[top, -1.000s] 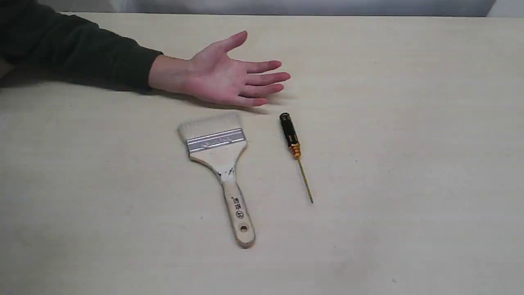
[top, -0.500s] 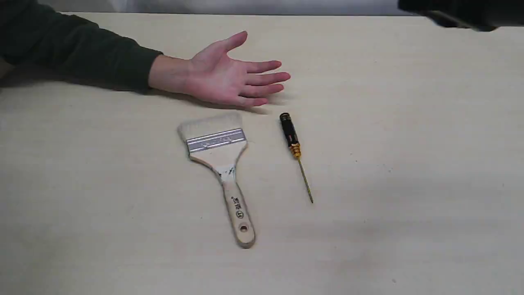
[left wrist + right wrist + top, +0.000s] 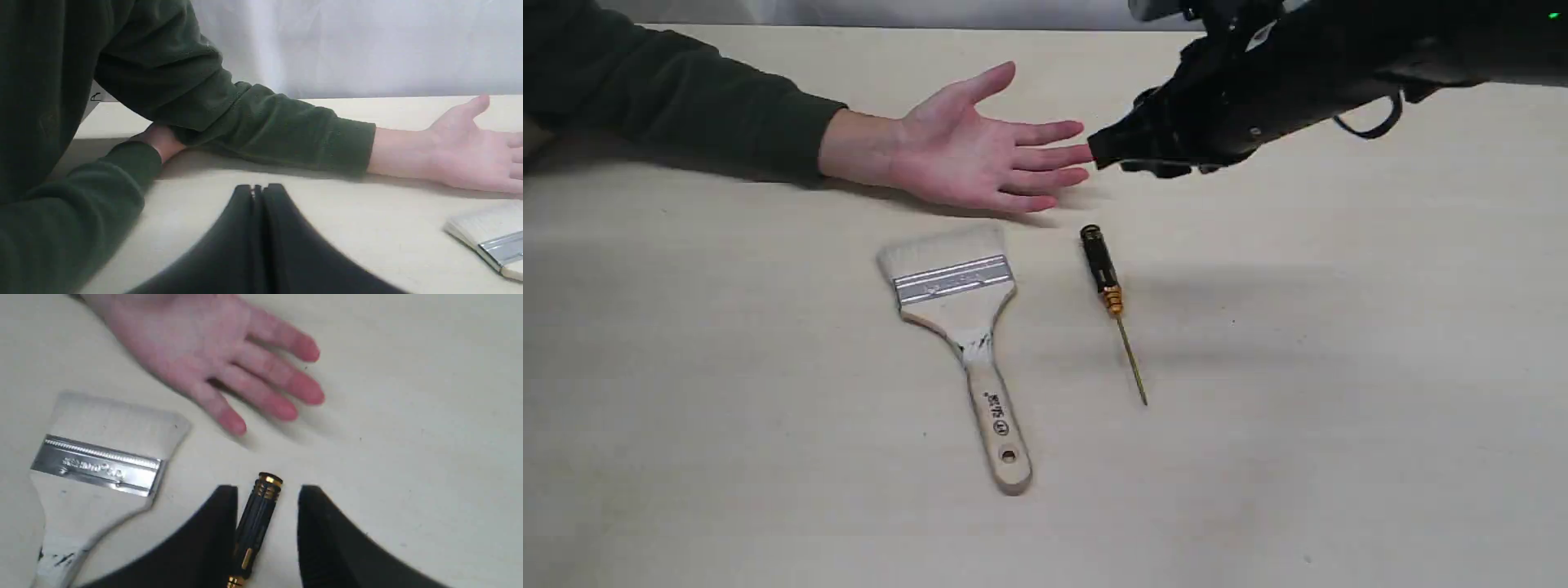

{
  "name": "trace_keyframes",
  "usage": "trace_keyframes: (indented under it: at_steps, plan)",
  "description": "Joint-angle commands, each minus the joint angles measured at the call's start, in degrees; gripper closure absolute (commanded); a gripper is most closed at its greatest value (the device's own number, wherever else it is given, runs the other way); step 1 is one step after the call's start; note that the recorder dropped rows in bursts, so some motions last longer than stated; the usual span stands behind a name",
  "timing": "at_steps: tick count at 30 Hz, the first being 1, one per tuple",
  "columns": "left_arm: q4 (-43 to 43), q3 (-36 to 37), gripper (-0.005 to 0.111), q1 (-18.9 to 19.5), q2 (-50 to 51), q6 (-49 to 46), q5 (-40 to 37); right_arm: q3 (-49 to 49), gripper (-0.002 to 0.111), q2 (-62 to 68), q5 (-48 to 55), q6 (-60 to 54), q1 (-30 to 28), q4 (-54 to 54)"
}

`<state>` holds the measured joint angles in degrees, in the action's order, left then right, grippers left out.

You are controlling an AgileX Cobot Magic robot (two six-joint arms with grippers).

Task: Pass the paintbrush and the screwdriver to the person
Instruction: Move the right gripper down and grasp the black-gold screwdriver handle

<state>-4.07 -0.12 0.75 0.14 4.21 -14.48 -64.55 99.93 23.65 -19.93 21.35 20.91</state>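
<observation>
One paintbrush [image 3: 956,306] and one screwdriver [image 3: 1104,278] are counted on a single table [image 3: 1339,408], the paintbrush lying left of the screwdriver. One open hand [image 3: 968,155] is counted at the far side, and a second hand [image 3: 160,141], mostly hidden under a sleeve [image 3: 261,122], is made out in the left wrist view. Two grippers are counted: the left gripper [image 3: 258,188] and the right gripper [image 3: 267,490].

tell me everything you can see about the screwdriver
The screwdriver is slim: a ribbed black handle with a gold end cap, a gold-orange collar and a thin gold shaft. It lies flat on the table, handle end toward the person's hand, tip pointing away, beside the paintbrush but apart from it. In the right wrist view the open right pincer frames its handle; no contact shows.
</observation>
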Motion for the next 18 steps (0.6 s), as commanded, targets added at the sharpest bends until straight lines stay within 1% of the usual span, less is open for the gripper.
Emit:
trace_keyframes:
  at_steps: [1,4,11,15,18]
  plan:
    - [0.18,0.12,0.107,-0.11,-0.14,0.12,0.14,-1.8,0.058,4.18,2.65,1.35,0.12,-1.24]
    - [0.02,0.12,0.107,-0.11,-0.14,0.12,0.2,-3.01,0.052,6.68,4.08,2.05,0.12,-1.24]
    - [0.02,0.12,0.107,-0.11,-0.14,0.12,0.2,-4.29,0.052,10.7,4.34,2.33,0.12,-1.24]
    - [0.02,0.12,0.107,-0.11,-0.14,0.12,0.2,-5.27,0.052,12.53,4.98,2.9,1.28,-1.78]
    - [0.02,0.12,0.107,-0.11,-0.14,0.12,0.2,-6.58,0.052,14.06,5.12,7.0,2.78,-5.84]
